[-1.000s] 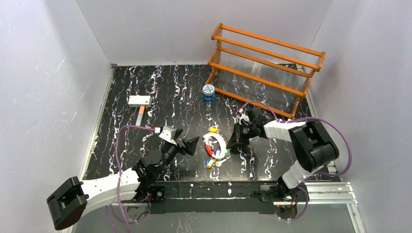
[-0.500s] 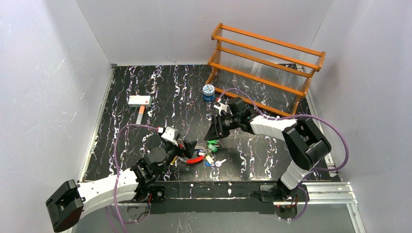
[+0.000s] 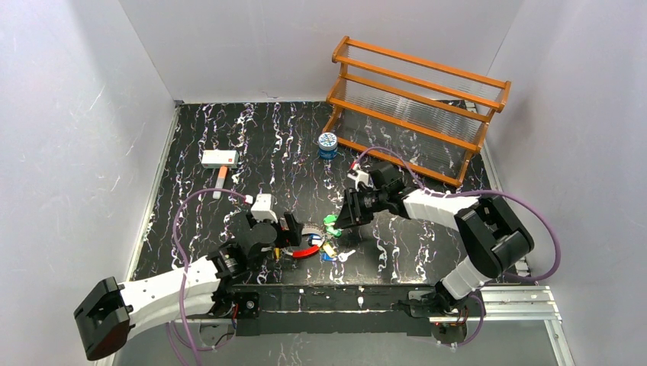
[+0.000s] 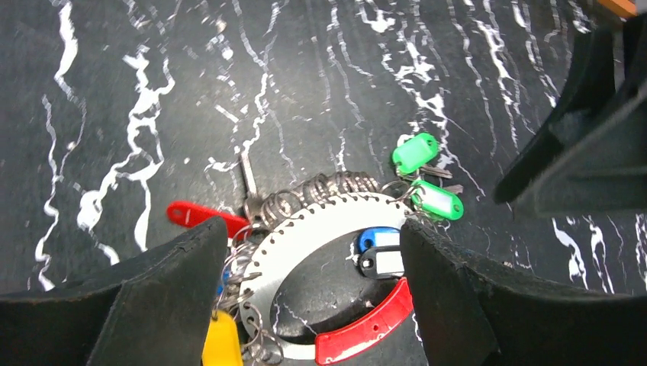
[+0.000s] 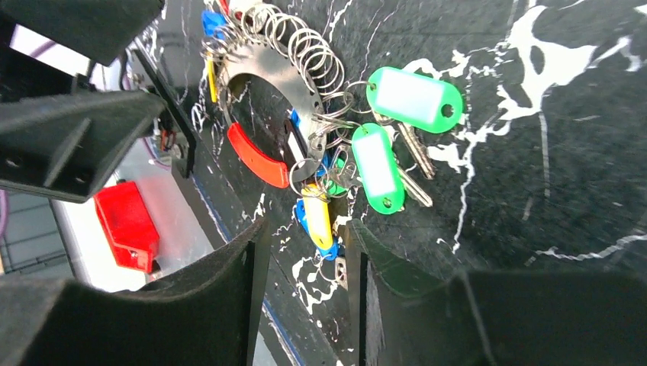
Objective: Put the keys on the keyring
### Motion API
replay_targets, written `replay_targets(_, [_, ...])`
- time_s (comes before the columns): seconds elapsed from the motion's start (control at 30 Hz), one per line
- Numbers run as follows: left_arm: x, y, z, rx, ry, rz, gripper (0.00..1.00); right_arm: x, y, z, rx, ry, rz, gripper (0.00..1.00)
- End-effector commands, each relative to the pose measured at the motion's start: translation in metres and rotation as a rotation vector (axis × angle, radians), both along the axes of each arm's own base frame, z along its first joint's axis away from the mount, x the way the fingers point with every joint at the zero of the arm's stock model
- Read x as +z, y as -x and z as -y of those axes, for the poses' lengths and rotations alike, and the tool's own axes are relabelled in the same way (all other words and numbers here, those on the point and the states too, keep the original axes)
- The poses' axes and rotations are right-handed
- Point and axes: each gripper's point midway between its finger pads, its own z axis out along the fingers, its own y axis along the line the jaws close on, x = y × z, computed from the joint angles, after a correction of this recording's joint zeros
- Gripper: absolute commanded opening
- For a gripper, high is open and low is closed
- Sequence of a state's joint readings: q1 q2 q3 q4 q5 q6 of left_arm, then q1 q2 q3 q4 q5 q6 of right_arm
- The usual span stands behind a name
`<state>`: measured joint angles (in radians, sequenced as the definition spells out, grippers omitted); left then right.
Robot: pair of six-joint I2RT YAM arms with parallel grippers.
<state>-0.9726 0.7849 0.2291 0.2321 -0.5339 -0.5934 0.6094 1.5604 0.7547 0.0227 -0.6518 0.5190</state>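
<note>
The keyring (image 4: 323, 216) is a flat silvery-white ring with small holes and a red segment (image 4: 365, 332). It lies on the black marbled table, also in the top view (image 3: 307, 242) and the right wrist view (image 5: 279, 75). Keys with tags hang from it on small wire rings: two green (image 4: 416, 152), blue (image 4: 377, 238), red (image 4: 195, 215), yellow (image 5: 317, 215). My left gripper (image 4: 313, 301) is open, its fingers straddling the ring. My right gripper (image 5: 305, 293) is open and empty, just beyond the green tags (image 5: 414, 97).
An orange wooden rack (image 3: 416, 107) stands at the back right. A small blue-and-white tin (image 3: 327, 144) sits in front of it. A white and orange tool (image 3: 220, 160) lies at the back left. The table's near edge runs just below the ring.
The ring with its keys has shifted left and nearer to the table's front edge. My left gripper has come down around it. My right gripper opened and stayed at the ring's right side.
</note>
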Motion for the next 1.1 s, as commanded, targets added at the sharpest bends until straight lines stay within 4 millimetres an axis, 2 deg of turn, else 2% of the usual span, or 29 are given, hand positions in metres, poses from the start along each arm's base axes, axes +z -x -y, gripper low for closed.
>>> replay_targets(0.0, [-0.016, 0.008, -0.031, 0.228, -0.009, -0.177, 0.81, -0.012, 0.0, -0.014, 0.052, 0.046, 0.042, 0.5])
replay_targets(0.13, [-0.033, 0.023, -0.032, 0.249, -0.05, -0.313, 0.81, -0.025, -0.013, -0.028, 0.063, 0.09, 0.063, 0.52])
replay_targets(0.23, [-0.053, 0.032, -0.022, 0.222, -0.052, -0.403, 0.75, -0.034, -0.018, -0.039, 0.08, 0.106, 0.06, 0.51])
replay_targets(0.27, [-0.06, 0.034, -0.019, 0.216, -0.054, -0.429, 0.71, -0.04, -0.014, -0.039, 0.09, 0.122, 0.038, 0.5])
replay_targets(0.33, [-0.07, 0.031, -0.017, 0.224, -0.053, -0.458, 0.61, -0.046, -0.009, -0.04, 0.103, 0.136, 0.015, 0.43])
replay_targets(0.37, [-0.073, 0.027, -0.018, 0.232, -0.057, -0.462, 0.55, -0.049, -0.005, -0.04, 0.108, 0.139, 0.003, 0.34])
replay_targets(0.47, [-0.072, 0.004, -0.023, 0.258, -0.068, -0.433, 0.31, -0.052, 0.007, -0.04, 0.124, 0.124, -0.043, 0.12])
replay_targets(0.57, [-0.057, -0.029, -0.023, 0.251, -0.1, -0.341, 0.15, -0.051, 0.024, -0.041, 0.159, 0.107, -0.089, 0.02])
replay_targets(0.67, [-0.039, -0.063, -0.018, 0.211, -0.187, -0.248, 0.09, -0.043, 0.041, -0.053, 0.216, 0.069, -0.123, 0.01])
replay_targets(0.77, [-0.03, -0.096, -0.009, 0.139, -0.278, -0.197, 0.05, -0.022, 0.049, -0.08, 0.299, -0.041, -0.12, 0.06])
replay_targets(0.83, [-0.03, -0.115, 0.001, 0.081, -0.333, -0.186, 0.06, -0.017, 0.056, -0.095, 0.371, -0.08, -0.156, 0.12])
replay_targets(0.9, [-0.034, -0.133, 0.007, 0.039, -0.414, -0.185, 0.14, -0.007, 0.054, -0.107, 0.416, -0.1, -0.162, 0.18])
replay_targets(0.97, [-0.036, -0.146, 0.009, 0.016, -0.485, -0.202, 0.35, 0.0, 0.056, -0.109, 0.44, -0.112, -0.17, 0.31])
replay_targets(1.0, [-0.035, -0.152, 0.011, 0.006, -0.506, -0.207, 0.48, 0.005, 0.055, -0.109, 0.448, -0.12, -0.162, 0.36])
replay_targets(1.07, [-0.034, -0.158, 0.015, -0.03, -0.536, -0.217, 0.68, 0.01, 0.052, -0.108, 0.448, -0.11, -0.142, 0.45])
